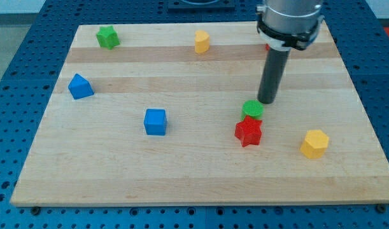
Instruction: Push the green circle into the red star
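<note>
A: Where does my tip (266,101) sit right now?

B: It stands on the wooden board (194,184), just above the green circle (252,109) in the view, a little toward the view's right, and it looks to be touching the circle's upper edge or very nearly so.

A: And the green circle against the red star (248,131)?

B: The circle lies directly above the star in the view and the two appear to touch, the star's upper point meeting the circle's lower edge.

A: Any jaws to speak of?

B: There are none; the arm ends in a plain dark rod and it has hold of nothing.

A: What room is there around that pair?

B: Toward the view's bottom there is bare wood down to the board's edge. To the view's right, the yellow hexagon (314,143) sits near the star but apart from it, and it is the block nearest the board's right edge. To the left, the blue cube (155,121) is well apart.

A: And the far blocks?

B: The green star (107,37) and the yellow block (202,42) lie close to the top edge; the blue block (79,86) is near the left edge
</note>
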Action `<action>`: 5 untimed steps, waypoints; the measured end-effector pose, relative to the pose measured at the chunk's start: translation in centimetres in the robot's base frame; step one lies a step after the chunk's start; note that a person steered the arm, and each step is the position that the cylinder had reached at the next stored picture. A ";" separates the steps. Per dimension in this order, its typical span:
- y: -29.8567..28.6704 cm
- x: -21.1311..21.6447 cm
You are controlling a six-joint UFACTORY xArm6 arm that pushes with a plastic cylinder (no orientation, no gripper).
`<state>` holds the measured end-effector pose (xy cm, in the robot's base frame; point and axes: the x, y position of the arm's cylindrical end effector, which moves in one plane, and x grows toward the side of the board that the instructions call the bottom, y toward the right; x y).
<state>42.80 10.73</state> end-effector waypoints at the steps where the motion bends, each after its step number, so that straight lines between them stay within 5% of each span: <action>1: -4.8 4.9; 4: -20.7 11.1; 5: -19.8 8.5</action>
